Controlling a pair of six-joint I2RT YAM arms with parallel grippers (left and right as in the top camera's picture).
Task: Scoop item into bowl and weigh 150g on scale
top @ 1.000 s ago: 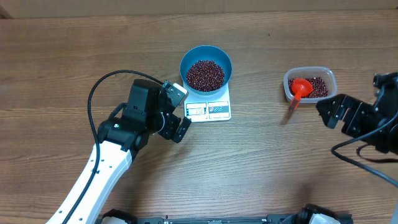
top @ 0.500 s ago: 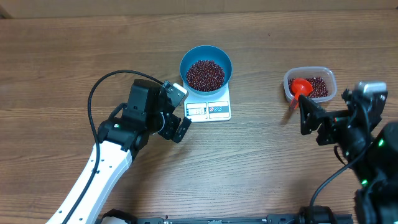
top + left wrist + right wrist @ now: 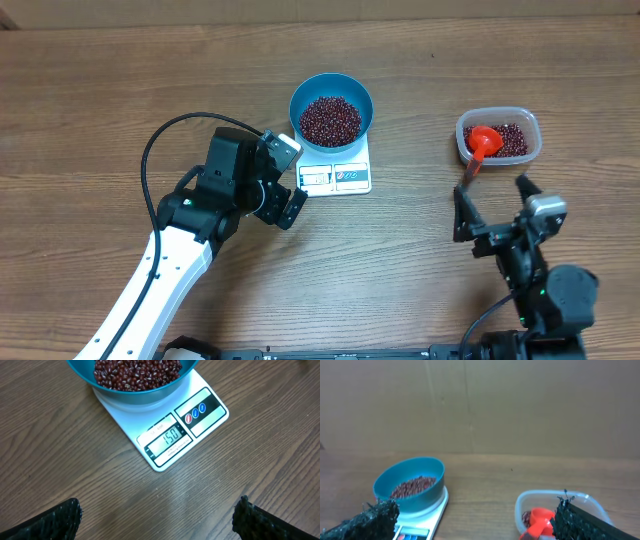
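The blue bowl point(image 3: 296, 104) stands on the white scale point(image 3: 336, 178), heaped with dark red-brown beans point(image 3: 331, 120). In the left wrist view the scale point(image 3: 202, 422) has a display that reads 150 below the bowl point(image 3: 135, 394). My left gripper point(image 3: 290, 180) hovers just left of the scale, open and empty, with bare wood between its fingertips point(image 3: 55, 520). My right gripper point(image 3: 490, 202) is open and empty, raised near the table's front right. It faces the bowl point(image 3: 420, 495) and the far wall.
A clear plastic tub point(image 3: 532, 128) at the right holds more beans and a red scoop point(image 3: 483, 142), whose handle hangs over the tub's near rim. In the right wrist view the tub point(image 3: 545, 496) lies just ahead of the right finger.
My right arm has swung in from the right edge to the front right and turned to face the far side, still open. The left arm, bowl and scale have not moved.
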